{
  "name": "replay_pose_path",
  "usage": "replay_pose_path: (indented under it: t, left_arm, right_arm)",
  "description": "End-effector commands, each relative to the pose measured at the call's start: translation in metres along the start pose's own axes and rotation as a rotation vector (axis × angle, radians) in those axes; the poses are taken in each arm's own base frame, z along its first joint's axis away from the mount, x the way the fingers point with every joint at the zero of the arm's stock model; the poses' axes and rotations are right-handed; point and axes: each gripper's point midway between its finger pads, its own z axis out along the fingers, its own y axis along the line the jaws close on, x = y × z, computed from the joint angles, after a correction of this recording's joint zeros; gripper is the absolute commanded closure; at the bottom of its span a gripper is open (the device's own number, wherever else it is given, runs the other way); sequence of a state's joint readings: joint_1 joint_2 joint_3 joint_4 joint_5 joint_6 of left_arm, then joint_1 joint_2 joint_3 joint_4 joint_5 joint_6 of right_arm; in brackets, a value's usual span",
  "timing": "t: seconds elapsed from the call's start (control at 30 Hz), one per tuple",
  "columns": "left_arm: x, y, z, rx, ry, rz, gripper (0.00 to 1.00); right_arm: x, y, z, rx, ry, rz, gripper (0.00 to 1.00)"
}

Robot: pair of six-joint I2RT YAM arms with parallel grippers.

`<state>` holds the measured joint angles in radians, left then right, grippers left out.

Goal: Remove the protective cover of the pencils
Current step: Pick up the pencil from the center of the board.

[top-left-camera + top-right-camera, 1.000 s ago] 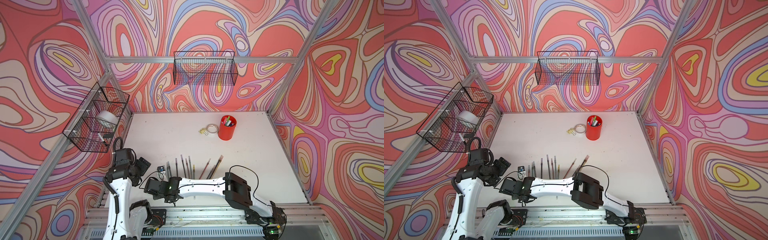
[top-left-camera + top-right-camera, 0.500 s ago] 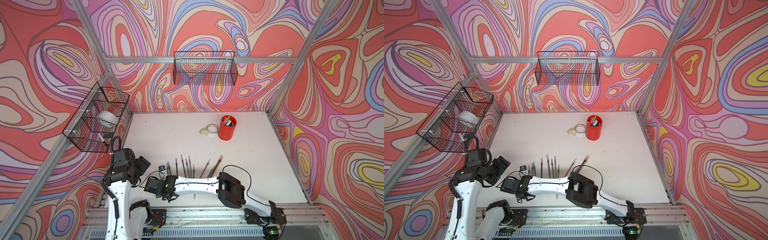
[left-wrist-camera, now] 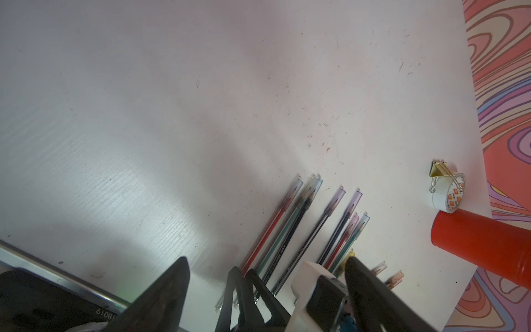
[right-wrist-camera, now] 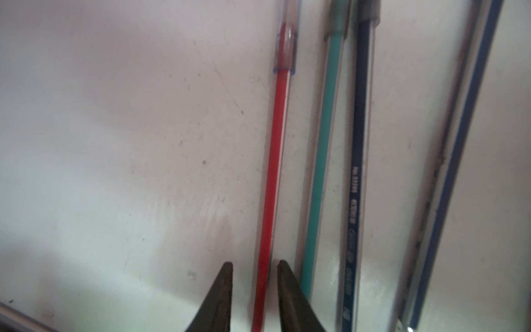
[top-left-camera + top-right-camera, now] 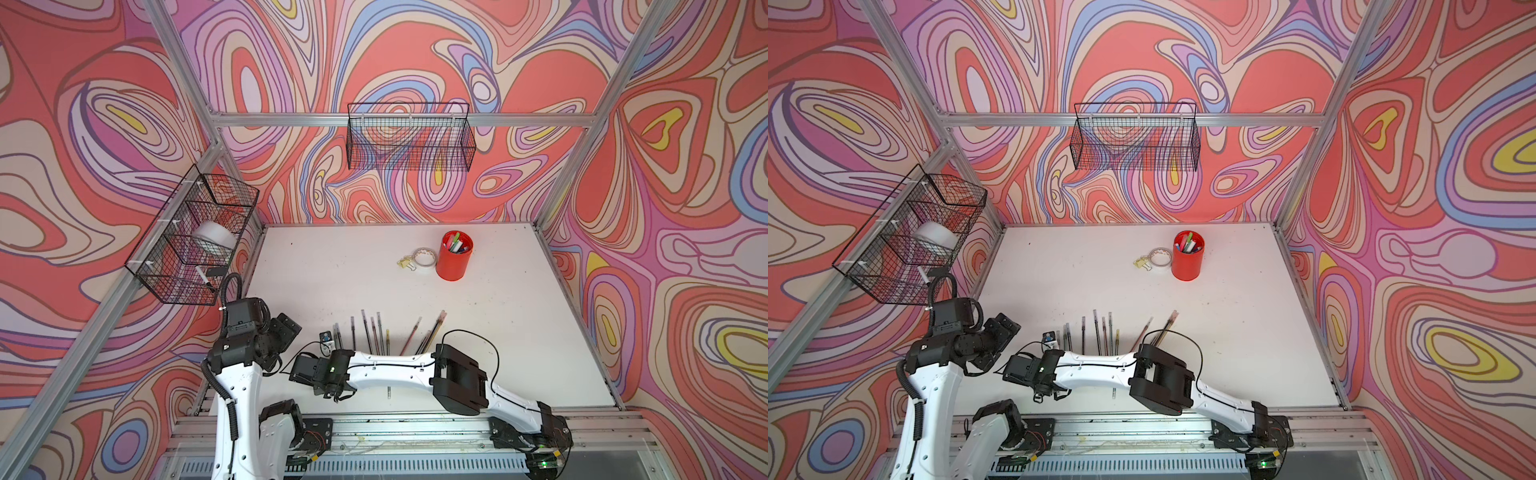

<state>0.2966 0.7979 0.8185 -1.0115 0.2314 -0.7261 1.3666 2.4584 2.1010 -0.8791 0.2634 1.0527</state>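
Right arm's elbow [image 5: 457, 378] had slid toward nine o'clock, right gripper [image 4: 255, 263] narrowly parted astride the red pencil [image 4: 275, 143], not pinching it, shown by both wrist views, left gripper [image 3: 266, 258] wide and empty, capped pencils [image 5: 366, 332] fanned at the table's [image 5: 332, 270] six o'clock, red cup [image 5: 454, 266] of markers [image 5: 456, 243] at one o'clock.

We list one white, scuffed flat desk [image 5: 332, 270]. Lying on it we count: a row of thin red, green and dark pencils [image 5: 378, 332] with clear caps, near the front edge; farther back, a red cylindrical cup [image 5: 454, 266], a white tape roll [image 5: 424, 257] just beside it, and a yellow binder clip [image 5: 405, 262].
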Motion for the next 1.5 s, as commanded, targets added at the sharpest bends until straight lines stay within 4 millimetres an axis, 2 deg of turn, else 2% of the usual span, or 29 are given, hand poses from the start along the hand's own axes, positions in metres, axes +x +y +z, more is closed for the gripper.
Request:
replay_pose_path:
  t: [0.0,0.5,0.77,1.1,1.47]
  left_arm:
    - [0.000,0.004,-0.008,-0.019,-0.007,-0.010,0.13]
    - [0.000,0.001,-0.011,-0.009,-0.006,-0.013,0.13]
    - [0.000,-0.002,-0.010,0.005,0.002,-0.021,0.13]
    - [0.000,-0.003,-0.006,0.009,0.014,-0.033,0.13]
    - [0.000,-0.007,-0.003,0.016,0.029,-0.036,0.13]
  right_arm:
    - [0.008,-0.014,0.022,0.052,0.057,0.016,0.71]
    - [0.015,-0.055,0.042,0.237,0.133,0.050,0.79]
    - [0.011,-0.074,0.039,0.295,0.129,0.066,0.82]
    - [0.012,-0.085,0.042,0.311,0.147,0.084,0.87]
    - [0.020,-0.090,0.061,0.280,0.213,0.106,0.87]
